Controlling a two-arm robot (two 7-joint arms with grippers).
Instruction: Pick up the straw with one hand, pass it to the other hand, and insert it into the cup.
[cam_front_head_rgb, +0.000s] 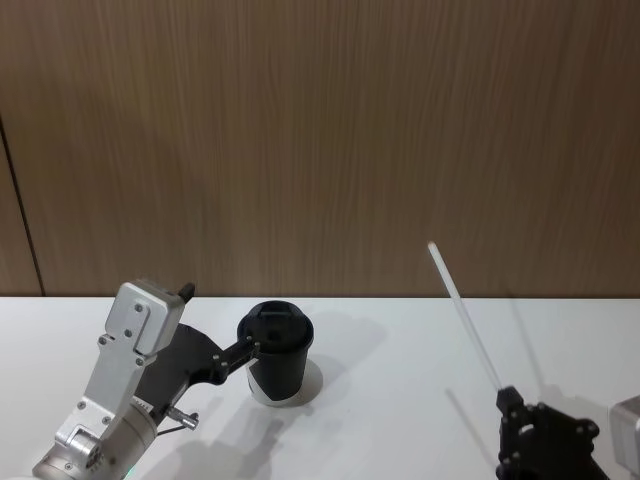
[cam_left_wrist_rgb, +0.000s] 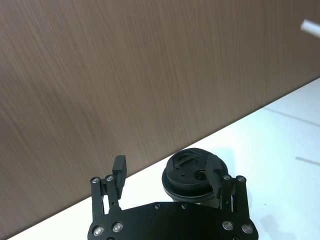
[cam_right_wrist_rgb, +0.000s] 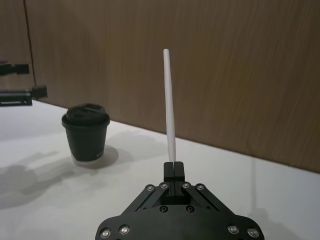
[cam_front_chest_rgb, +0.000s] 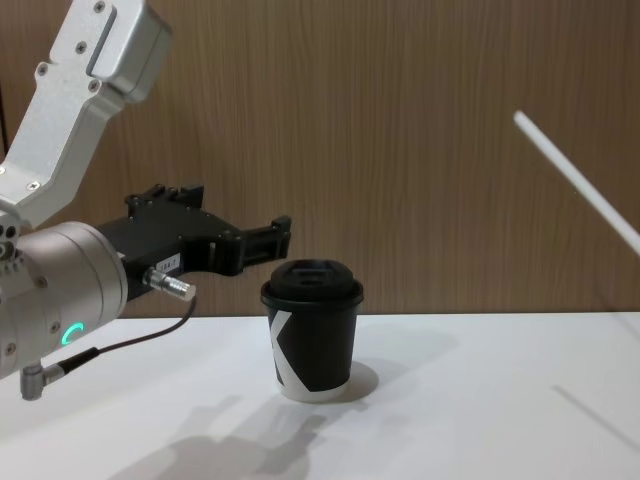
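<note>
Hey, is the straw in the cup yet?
Out. The right gripper holds the straw tilted in the air, apart from the lidded cup.

**Wide bare lane on the right; the cup's left side is crowded**

You have bare white counter all the way from the small black paper cup with the black plastic lid across to your all-black right pincer, and the air straight above the lid is free. The long white straw clamped in that pincer slants up and leftward, crossing the air over the right part of the counter, well apart from the cup. Your black left pincer on its silver cylinder arm hangs just beside the lid, slightly above it, jaws spread wide, blocking any approach from the left. The brown wood-grain wall closes the far side behind the cup.
</note>
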